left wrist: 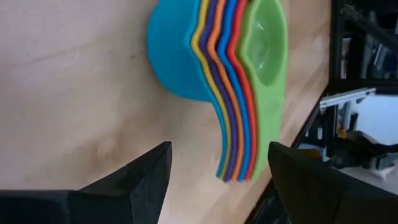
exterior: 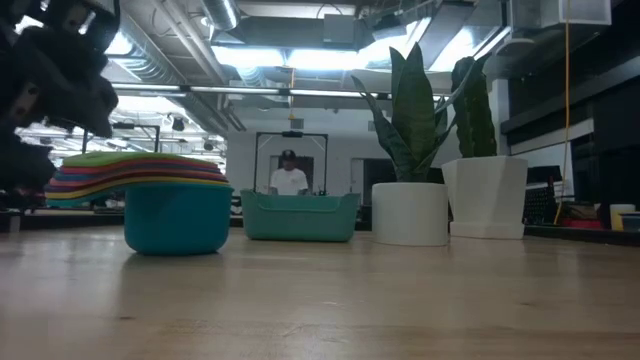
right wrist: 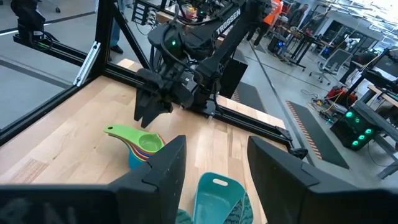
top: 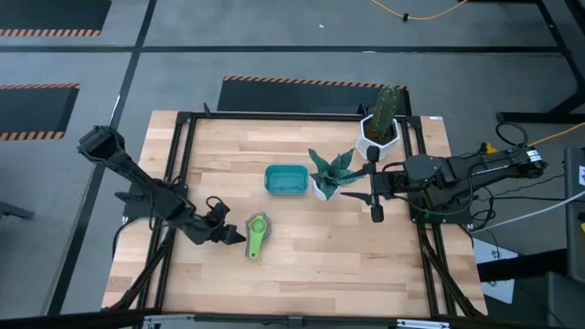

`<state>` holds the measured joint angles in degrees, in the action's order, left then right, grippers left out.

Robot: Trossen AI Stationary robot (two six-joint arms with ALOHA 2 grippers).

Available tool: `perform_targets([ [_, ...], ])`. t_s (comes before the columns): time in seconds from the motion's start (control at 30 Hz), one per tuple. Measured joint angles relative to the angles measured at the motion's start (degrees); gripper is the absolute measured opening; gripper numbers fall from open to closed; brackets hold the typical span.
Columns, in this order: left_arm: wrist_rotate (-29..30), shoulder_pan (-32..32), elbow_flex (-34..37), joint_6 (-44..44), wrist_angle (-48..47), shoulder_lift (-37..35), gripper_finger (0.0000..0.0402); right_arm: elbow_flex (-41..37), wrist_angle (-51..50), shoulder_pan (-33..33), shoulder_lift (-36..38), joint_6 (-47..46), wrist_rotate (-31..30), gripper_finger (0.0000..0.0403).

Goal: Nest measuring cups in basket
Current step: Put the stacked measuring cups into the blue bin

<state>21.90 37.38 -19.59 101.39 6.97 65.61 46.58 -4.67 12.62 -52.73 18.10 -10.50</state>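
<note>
"TROSSEN" lettering showing white on left arm, readable only in right wrist view. Measuring cups (top: 257, 236) sitting stacked on table (top: 302, 274), well apart from basket (top: 285, 179). Left gripper (top: 228, 236) hovering just beside stack handles, fingers spread wide. Right gripper (top: 374, 194) waiting near plants, fingers apart. Low view alone showing person (exterior: 289, 176) standing behind basket.

You are in a big robot lab. At the top of the low view, ceiling lights (exterior: 300, 55) and pipes (exterior: 250, 92) hang overhead. A person (exterior: 289, 176) stands mid-frame. Striped floor tape (top: 50, 33) shows upper left from above.
</note>
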Motion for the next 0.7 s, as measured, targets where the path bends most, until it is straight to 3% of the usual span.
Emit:
perform_targets([
  [0.47, -0.4, -0.6, 0.1, -1.5, 19.2, 14.4, 0.0259, 0.0, -0.3, 0.0, 0.0, 0.0, 0.0, 0.0176],
  [0.7, -0.1, -0.7, 0.1, -1.6, 22.7, 16.0, 0.0259, 0.0, -0.4, 0.0, 0.0, 0.0, 0.0, 0.0176],
])
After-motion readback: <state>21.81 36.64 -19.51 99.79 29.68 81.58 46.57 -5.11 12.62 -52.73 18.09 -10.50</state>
